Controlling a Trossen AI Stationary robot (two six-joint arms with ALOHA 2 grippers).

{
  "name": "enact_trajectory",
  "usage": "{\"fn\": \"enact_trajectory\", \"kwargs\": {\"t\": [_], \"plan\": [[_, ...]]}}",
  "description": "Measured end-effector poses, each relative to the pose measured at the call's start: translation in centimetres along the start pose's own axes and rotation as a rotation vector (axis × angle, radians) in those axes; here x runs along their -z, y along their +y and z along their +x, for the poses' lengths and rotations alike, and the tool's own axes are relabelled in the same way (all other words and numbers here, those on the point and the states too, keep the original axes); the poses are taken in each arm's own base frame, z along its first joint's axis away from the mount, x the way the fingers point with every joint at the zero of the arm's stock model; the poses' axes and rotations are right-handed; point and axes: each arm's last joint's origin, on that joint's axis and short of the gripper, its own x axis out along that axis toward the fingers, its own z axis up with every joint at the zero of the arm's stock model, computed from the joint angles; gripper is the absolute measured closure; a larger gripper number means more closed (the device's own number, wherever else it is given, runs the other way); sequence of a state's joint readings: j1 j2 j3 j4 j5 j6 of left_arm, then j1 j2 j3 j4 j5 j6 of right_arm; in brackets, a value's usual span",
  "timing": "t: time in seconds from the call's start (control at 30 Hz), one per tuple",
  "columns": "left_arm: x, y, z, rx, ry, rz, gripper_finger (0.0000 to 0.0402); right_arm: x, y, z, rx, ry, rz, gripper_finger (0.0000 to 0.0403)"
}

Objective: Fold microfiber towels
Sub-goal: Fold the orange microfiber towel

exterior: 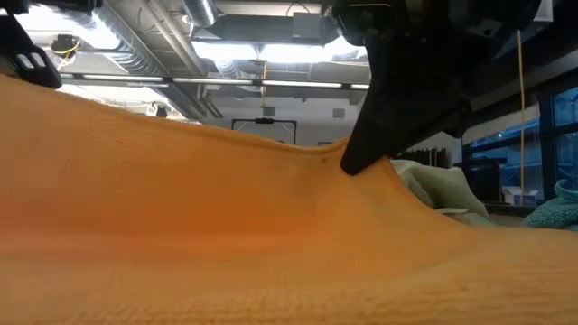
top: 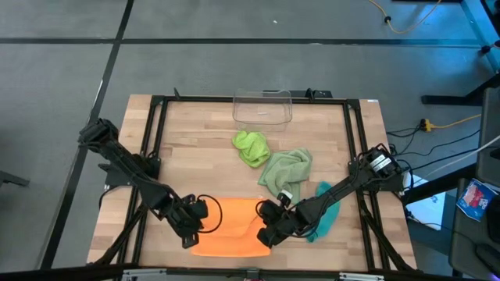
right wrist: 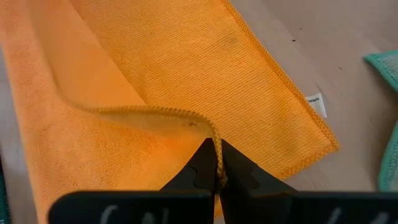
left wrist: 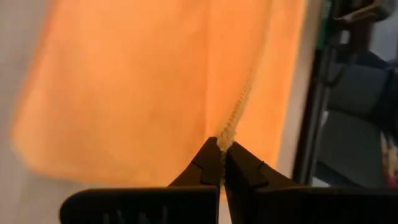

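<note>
The large orange microfiber towel (top: 232, 228) lies at the front edge of the pale wooden table (top: 195, 148), and both arms are working on it. The left gripper (top: 205, 221) sits at the towel's left side with its fingers pinched tight on the stitched hem, which shows in the left wrist view as a seam running up from between the closed tips (left wrist: 222, 163). The right gripper (top: 268, 231) is at the towel's right side, likewise clamped narrow on the hem, with the edge lifted into a small arch (right wrist: 155, 112) over the layer below.

The other cloths wait beyond the orange towel, toward the back of the table: the crumpled lime green towel (top: 251, 147) behind it, near the clear plastic bin (top: 262, 108); the pale sage green towel (top: 286, 172) behind its right corner; and the teal towel (top: 326, 211) just beside its right side, partly under the right arm.

The step in hand looks like a fold of the orange towel, with the two grippers carrying one edge together. The next move probably calls for both to lower the hem so the edges line up before letting go.
</note>
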State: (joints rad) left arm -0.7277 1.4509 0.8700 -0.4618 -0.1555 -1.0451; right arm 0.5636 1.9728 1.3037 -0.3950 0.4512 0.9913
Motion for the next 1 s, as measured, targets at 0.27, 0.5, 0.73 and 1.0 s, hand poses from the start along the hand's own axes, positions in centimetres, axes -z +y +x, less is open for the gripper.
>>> {"fn": "enact_trajectory", "kwargs": {"t": [0.27,0.5,0.73,1.0], "plan": [[-0.5,1.1,0.1,-0.076,0.02,-0.023,0.0401,0.0,0.0,0.0,0.001,0.001,-0.005,0.0393],[-0.8,1.5,0.2,-0.101,0.023,-0.034,0.0401,0.1,-0.1,0.0,0.015,0.003,-0.012,0.0393],[-0.6,1.8,0.1,-0.124,0.037,-0.05,0.0401,-0.6,0.1,-0.7,0.061,-0.002,-0.03,0.0393],[-0.4,2.1,0.1,-0.154,0.063,-0.053,0.0401,-1.1,0.3,-1.3,0.094,0.006,-0.046,0.0393]]}}
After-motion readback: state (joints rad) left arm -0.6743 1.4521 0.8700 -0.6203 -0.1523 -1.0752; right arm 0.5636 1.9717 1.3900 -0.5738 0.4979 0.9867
